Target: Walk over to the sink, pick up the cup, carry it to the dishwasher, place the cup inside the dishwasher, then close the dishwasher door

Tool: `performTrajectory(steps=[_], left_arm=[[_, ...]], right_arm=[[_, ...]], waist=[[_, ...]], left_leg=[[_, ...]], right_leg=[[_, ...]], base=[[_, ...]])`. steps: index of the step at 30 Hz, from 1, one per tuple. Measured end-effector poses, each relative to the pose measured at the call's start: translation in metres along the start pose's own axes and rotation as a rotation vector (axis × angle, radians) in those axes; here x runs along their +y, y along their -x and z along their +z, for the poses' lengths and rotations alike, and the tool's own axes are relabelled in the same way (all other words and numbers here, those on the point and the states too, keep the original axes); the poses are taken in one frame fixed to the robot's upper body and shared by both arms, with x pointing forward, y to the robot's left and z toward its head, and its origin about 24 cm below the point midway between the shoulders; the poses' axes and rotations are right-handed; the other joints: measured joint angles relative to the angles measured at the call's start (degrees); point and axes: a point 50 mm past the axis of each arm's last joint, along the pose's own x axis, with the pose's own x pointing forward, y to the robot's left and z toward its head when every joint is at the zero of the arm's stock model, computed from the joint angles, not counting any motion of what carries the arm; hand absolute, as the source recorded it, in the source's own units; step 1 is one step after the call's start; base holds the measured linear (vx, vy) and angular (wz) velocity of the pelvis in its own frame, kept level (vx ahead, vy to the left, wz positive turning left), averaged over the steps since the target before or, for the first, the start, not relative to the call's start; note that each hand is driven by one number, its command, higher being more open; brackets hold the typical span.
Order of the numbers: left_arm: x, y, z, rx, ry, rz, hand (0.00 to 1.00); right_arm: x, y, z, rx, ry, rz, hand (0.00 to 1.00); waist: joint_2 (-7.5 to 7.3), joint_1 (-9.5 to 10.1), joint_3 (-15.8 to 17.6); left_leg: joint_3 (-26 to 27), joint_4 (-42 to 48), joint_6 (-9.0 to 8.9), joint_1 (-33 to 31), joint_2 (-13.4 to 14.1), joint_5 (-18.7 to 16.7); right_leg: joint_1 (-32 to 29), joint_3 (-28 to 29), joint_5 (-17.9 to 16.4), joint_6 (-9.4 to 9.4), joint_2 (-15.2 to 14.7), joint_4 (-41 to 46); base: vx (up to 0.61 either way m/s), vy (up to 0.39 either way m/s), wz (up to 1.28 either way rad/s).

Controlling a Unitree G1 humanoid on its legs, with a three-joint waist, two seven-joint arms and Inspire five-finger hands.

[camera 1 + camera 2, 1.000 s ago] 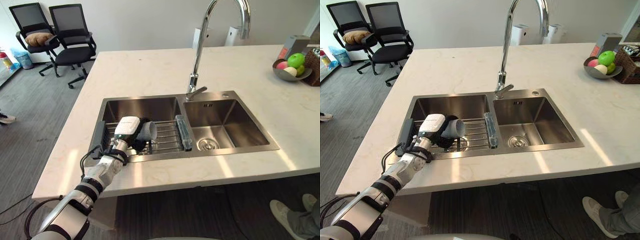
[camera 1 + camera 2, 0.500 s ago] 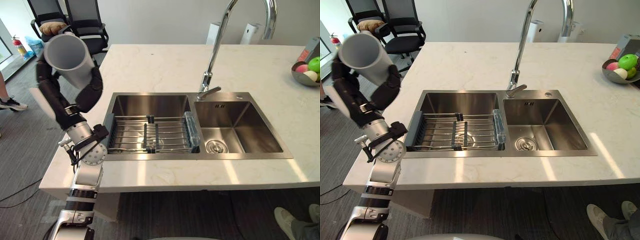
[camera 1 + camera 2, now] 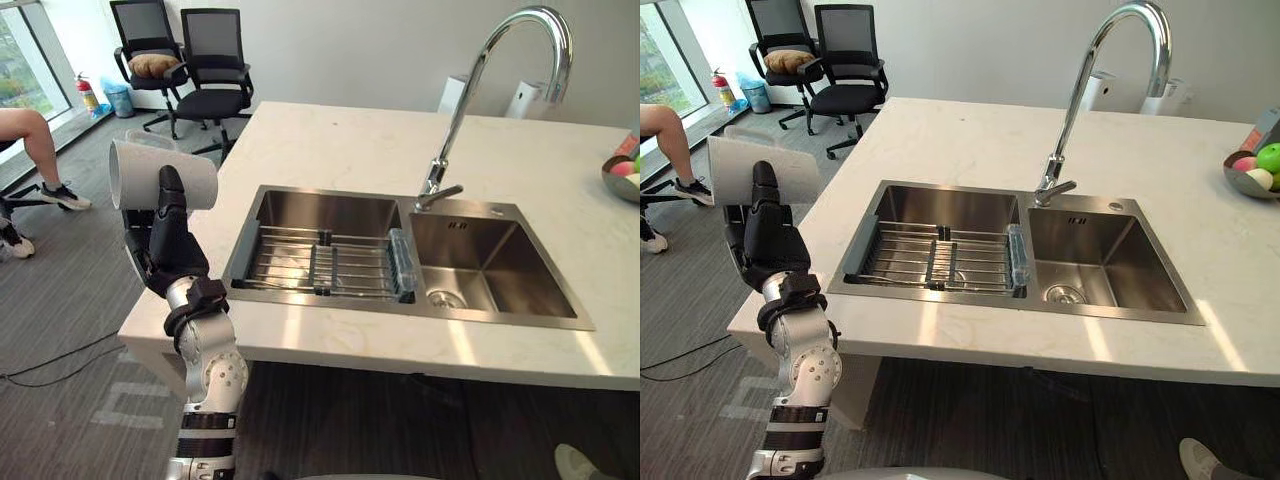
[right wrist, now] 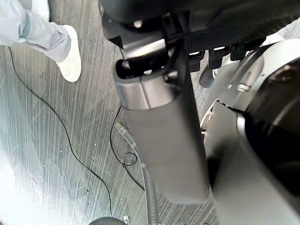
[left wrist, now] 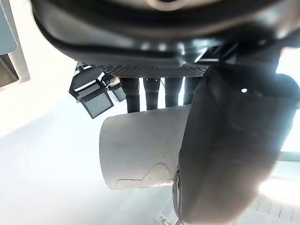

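The cup (image 3: 160,175) is being held on its side in the left hand (image 3: 168,250). The fingers (image 5: 151,93) are being curled round its back, and the thumb is being pressed across its front. The cup is being carried in the air just off the left edge of the countertop (image 3: 340,140), well apart from the sink (image 3: 510,270), whose left basin is being spanned by a wire rack (image 3: 310,265). The right hand (image 4: 159,140) is being hung above the floor (image 4: 47,140) near a person's shoe (image 4: 70,61); its grasp cannot be told.

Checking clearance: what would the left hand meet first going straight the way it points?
Beyond the cup it grips, the left hand points upward into open air: seemingly free, depth unclear.
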Motion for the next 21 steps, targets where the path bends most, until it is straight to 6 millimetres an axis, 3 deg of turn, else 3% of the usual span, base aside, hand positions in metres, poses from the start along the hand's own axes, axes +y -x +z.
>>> performTrajectory(steps=[4,6,8,10,12,13,14,16,17,18,20,21], left_arm=[[0.007,0.009,0.002,0.017,-0.075,0.005,0.0],[0.015,0.019,0.003,0.024,-0.116,0.04,0.0],[0.02,0.021,0.006,0.016,-0.177,0.034,0.0],[0.027,0.017,0.015,-0.016,-0.235,0.041,0.0],[0.044,0.009,0.041,-0.094,-0.318,0.08,0.0],[0.048,0.008,0.047,-0.109,-0.342,0.089,0.0],[0.053,0.007,0.055,-0.132,-0.386,0.103,0.0],[0.064,0.007,0.068,-0.149,-0.449,0.137,0.0],[0.067,0.008,0.07,-0.144,-0.465,0.145,0.0],[0.076,0.012,0.075,-0.126,-0.506,0.171,0.0],[0.087,0.018,0.072,-0.054,-0.546,0.192,0.0],[0.094,0.021,0.077,-0.014,-0.596,0.177,0.0]], right_arm=[[0.002,0.0,0.001,-0.037,0.002,0.015,1.0],[0.003,0.001,0.008,-0.079,0.026,0.022,1.0],[0.01,0.001,0.009,-0.086,0.055,0.04,1.0],[0.017,-0.001,0.01,-0.068,0.107,0.025,1.0],[0.024,-0.004,0.016,-0.045,0.133,0.013,1.0],[0.024,-0.004,0.016,-0.035,0.137,0.007,1.0],[0.022,-0.005,0.016,-0.02,0.144,-0.002,1.0],[0.021,-0.004,0.027,-0.018,0.199,-0.011,1.0],[0.021,-0.004,0.03,-0.022,0.217,-0.011,1.0],[0.025,-0.004,0.038,-0.033,0.266,-0.009,1.0],[0.021,-0.003,0.05,-0.058,0.271,-0.02,1.0],[0.025,-0.003,0.05,-0.05,0.276,-0.013,1.0]], waist=[[-0.38,0.22,-0.1],[0.16,1.7,-0.2],[-0.63,2.85,-0.3],[-1.31,3.8,-0.5],[-1.09,5.41,0.9],[-1.03,5.88,0.9],[-0.68,6.8,1.2],[1.43,8.74,2.9],[2.0,9.22,3.4],[3.17,9.55,4.5],[6.68,8.51,5.6],[5.66,8.77,5.4]], left_leg=[[-2.6,0.0,0.65,-1.1,-2.2,-0.4],[-5.5,0.2,1.68,-1.3,-3.3,-0.7],[-7.7,0.9,2.8,-1.5,-4.2,-0.4],[-10.1,2.9,3.51,-3.4,-4.9,-0.3],[-11.0,6.1,4.07,-5.6,-5.4,-0.6],[-11.1,7.0,4.14,-6.4,-5.5,-0.7],[-11.5,8.4,4.15,-7.7,-5.5,-0.8],[-12.8,12.9,3.42,-11.6,-5.1,-1.1],[-13.1,14.0,3.03,-12.7,-5.1,-1.2],[-13.0,16.3,2.3,-15.0,-4.7,-1.8],[-11.0,16.1,1.55,-15.0,-1.9,-2.0],[-7.3,13.5,0.14,-15.0,-0.3,-3.1]], right_leg=[[-1.5,-3.0,-3.7,0.26,-2.9,5.8],[-6.2,-4.5,-4.5,-0.09,-5.9,19.5],[-8.7,-1.1,-4.2,-0.05,-7.1,26.6],[-9.0,3.8,-4.1,1.05,-6.5,27.6],[-8.7,9.3,-6.2,3.14,-4.9,31.8],[-8.0,9.7,-6.5,2.99,-4.2,31.6],[-6.6,9.6,-7.7,2.22,-3.4,29.8],[-2.6,8.7,-12.0,-0.24,-1.4,22.0],[-2.0,8.1,-13.3,-0.81,-1.2,20.9],[-0.4,5.7,-16.9,-0.13,-1.0,17.6],[0.9,1.8,-16.5,-1.68,1.0,17.4],[0.2,-1.3,-15.4,-3.29,0.8,17.2]], base=[[0.04,0.037,0.42],[0.07,0.058,0.6],[0.13,0.063,0.76],[0.15,0.003,0.79],[0.05,-0.025,0.52],[-0.01,-0.042,0.44],[-0.07,-0.073,0.34],[-0.2,-0.126,0.46],[-0.38,-0.173,0.45],[-0.38,-0.16,0.47],[-0.41,-0.164,0.98],[-0.36,-0.125,1.16]])
